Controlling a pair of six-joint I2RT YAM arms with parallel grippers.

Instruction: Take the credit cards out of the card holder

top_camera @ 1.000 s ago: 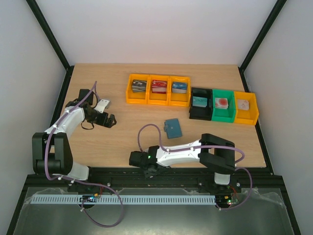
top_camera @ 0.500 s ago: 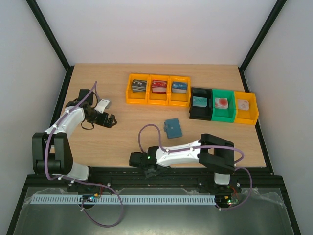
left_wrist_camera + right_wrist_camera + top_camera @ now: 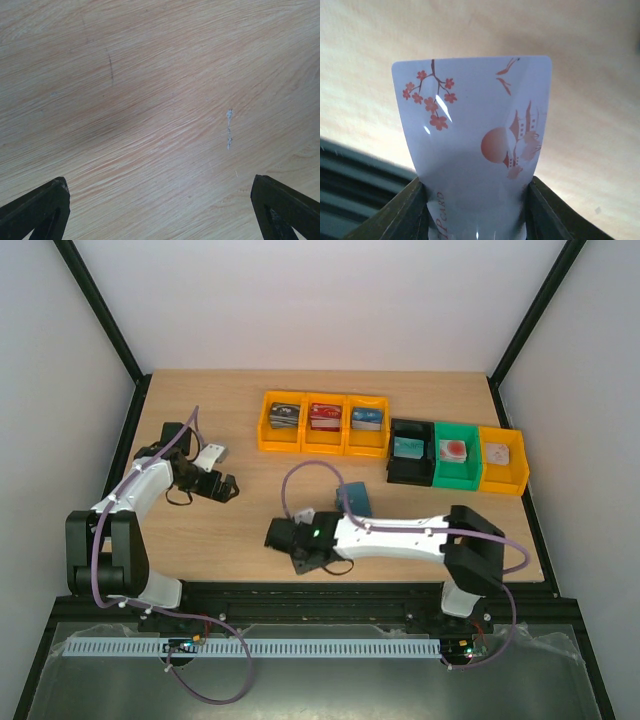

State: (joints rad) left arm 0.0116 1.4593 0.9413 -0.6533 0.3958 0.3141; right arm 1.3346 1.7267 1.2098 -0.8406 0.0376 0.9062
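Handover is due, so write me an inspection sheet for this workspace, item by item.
Surface: wooden table, a dark mark and a pale scratch in the left wrist view.
Job's things: teal card holder mid-table, partly behind the right arm; white blossom-print card, bowed.
Clutter: triple orange bin, black bin, green bin and single orange bin along the back, each holding cards.
Grippers: left gripper open over wood; right gripper shut on the white blossom-print card.
Cables: purple cables loop off both arms, the right one arching near the card holder.
Surroundings: white walls, black frame posts.
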